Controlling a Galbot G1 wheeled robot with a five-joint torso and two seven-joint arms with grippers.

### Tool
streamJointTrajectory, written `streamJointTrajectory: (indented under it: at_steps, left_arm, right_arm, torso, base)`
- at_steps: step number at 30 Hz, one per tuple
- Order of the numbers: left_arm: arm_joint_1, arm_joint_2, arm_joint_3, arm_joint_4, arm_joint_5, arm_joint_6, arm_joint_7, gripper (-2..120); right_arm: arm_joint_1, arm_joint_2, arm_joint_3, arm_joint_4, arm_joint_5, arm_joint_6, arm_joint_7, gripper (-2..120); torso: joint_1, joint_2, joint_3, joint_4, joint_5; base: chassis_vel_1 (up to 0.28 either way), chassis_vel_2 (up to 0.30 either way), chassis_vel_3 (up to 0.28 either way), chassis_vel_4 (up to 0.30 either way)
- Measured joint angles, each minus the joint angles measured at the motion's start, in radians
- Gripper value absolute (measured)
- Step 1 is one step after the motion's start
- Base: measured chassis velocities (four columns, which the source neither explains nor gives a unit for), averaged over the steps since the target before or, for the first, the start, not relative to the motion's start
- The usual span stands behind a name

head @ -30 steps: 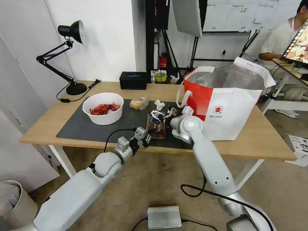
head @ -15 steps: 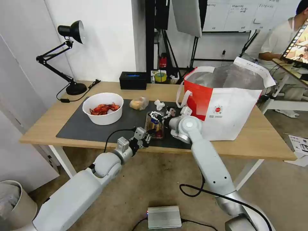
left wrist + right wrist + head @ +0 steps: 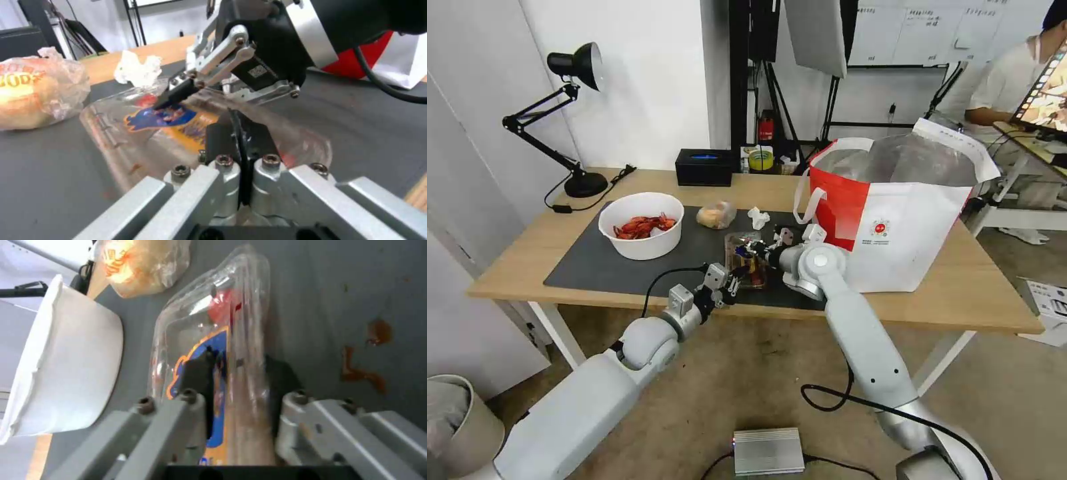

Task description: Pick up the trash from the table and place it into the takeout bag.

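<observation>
Claws work together on the clear hinged tray (image 3: pixel 746 260) lying on the table's dark mat (image 3: pixel 600 267): right claw (image 3: pixel 236 370) straddles it, fingers around its folded edge, while left claw (image 3: pixel 240 140) is clenched flat at its near rim, probably steadying it.

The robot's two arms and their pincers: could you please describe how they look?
Both arms are smooth, light grey-white shells with rounded joints. A black cable loops along the left arm to the left pincer; another trails by the right arm's base. The right pincer has silver metal linkages with visible bolts, black fingers and a small code sticker on its black body.
</observation>
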Motion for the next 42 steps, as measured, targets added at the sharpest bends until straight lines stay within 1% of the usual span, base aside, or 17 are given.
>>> streamJointTrajectory:
  at_steps: [3,4,6,17,21,22,25,28,29,31,33,35,37,39,41,42]
  left_arm:
    - [0.002,0.004,-0.001,-0.003,-0.002,0.0,0.0,0]
    - [0.002,0.004,-0.001,-0.003,-0.002,0.0,0.0,0]
    - [0.002,0.009,-0.004,-0.006,-0.006,0.0,0.0,0]
    - [0.01,0.013,-0.025,-0.021,-0.022,0.0,-0.006,0]
    - [0.025,0.026,-0.046,-0.043,-0.032,-0.003,-0.007,0]
    - [0.039,0.04,-0.061,-0.058,-0.035,-0.003,-0.006,0]
    - [0.051,0.05,-0.074,-0.066,-0.036,-0.003,-0.004,0]
    - [0.107,0.074,-0.144,-0.097,-0.038,-0.007,-0.003,0]
    - [0.107,0.074,-0.144,-0.097,-0.038,-0.007,-0.003,0]
    - [0.14,0.08,-0.181,-0.118,-0.039,-0.011,-0.003,0]
    - [0.149,0.082,-0.19,-0.124,-0.039,-0.013,-0.002,0]
    - [0.202,0.087,-0.241,-0.158,-0.041,-0.019,-0.002,0]
    - [0.21,0.087,-0.247,-0.162,-0.041,-0.02,-0.003,0]
    - [0.271,0.074,-0.306,-0.197,-0.042,-0.025,-0.011,10]
    - [0.279,0.07,-0.314,-0.202,-0.042,-0.025,-0.012,11]
    - [0.311,0.056,-0.349,-0.219,-0.042,-0.025,-0.012,18]
  right_arm:
    - [-0.003,-0.003,0.001,0.003,0.001,0.0,0.0,6]
    - [-0.003,-0.003,0.001,0.003,0.001,0.0,0.0,6]
    - [-0.004,-0.004,0.001,0.004,0.002,0.0,0.001,0]
    - [-0.005,-0.002,0.004,0.003,0.003,0.0,0.002,0]
    - [-0.009,0.001,0.006,0.002,0.002,0.0,0.002,0]
    - [-0.009,0.001,0.007,0.002,0.002,0.0,0.002,0]
    - [-0.008,0.001,0.006,0.002,0.002,0.0,0.002,0]
    - [-0.004,-0.003,0.006,0.001,0.003,0.0,0.0,0]
    - [-0.004,-0.003,0.006,0.001,0.003,0.0,0.0,0]
    - [-0.003,-0.005,0.005,0.001,0.003,0.0,-0.003,0]
    - [-0.003,-0.005,0.005,0.001,0.003,0.0,-0.004,0]
    - [-0.002,-0.006,0.005,0.004,0.003,0.0,-0.011,0]
    - [-0.002,-0.007,0.005,0.004,0.003,0.0,-0.012,0]
    - [-0.002,-0.009,0.007,0.016,0.003,0.0,-0.022,0]
    - [-0.003,-0.009,0.007,0.018,0.003,0.0,-0.023,0]
    - [-0.005,-0.011,0.008,0.028,0.003,0.001,-0.026,0]
  torso:
    - [0.0,0.0,0.0,0.0,0.0]
    - [0.0,0.0,0.0,0.0,0.0]
    - [0.0,0.0,0.0,0.0,0.0]
    - [0.0,0.0,0.0,0.0,-0.0001]
    - [0.0,0.0,0.0,-0.0002,-0.0001]
    - [0.0,0.0,0.0,0.0,-0.0001]
    - [0.0,0.0,0.0,-0.0001,-0.0002]
    - [0.0,0.0,0.0,0.0,-0.0002]
    - [0.0,0.0,0.0,0.0,-0.0002]
    - [0.0,0.0,0.0,0.0,-0.0001]
    - [0.0,0.0,0.0,0.0,-0.0001]
    - [0.0,0.0,0.0,0.0,-0.0001]
    - [0.0,0.0,0.0,-0.0001,-0.0001]
    - [0.0,0.0,0.0,-0.0001,-0.0002]
    - [0.0,0.0,0.0,-0.0001,-0.0002]
    - [0.0,0.0,0.0,-0.0002,-0.0001]
  base:
    - [0.0,0.0,0.0,0.0]
    - [0.0,0.0,0.0,0.0]
    - [0.0,0.0,0.0,0.0]
    - [0.0,0.0,0.0,0.0]
    - [0.0,0.0,0.0,0.0]
    - [0.0,0.0,0.0,0.0]
    - [0.0,0.0,0.0,0.0]
    - [0.0,0.0,0.0,0.0]
    - [0.0,0.0,0.0,0.0]
    - [0.0,0.0,0.0,0.0]
    - [0.0,0.0,0.0,0.0]
    - [0.0,0.0,0.0,0.0]
    - [0.0,0.0,0.0,0.0]
    - [0.0,0.0,0.0,0.0]
    - [0.0,0.0,0.0,0.0]
    - [0.0,0.0,0.0,0.0]
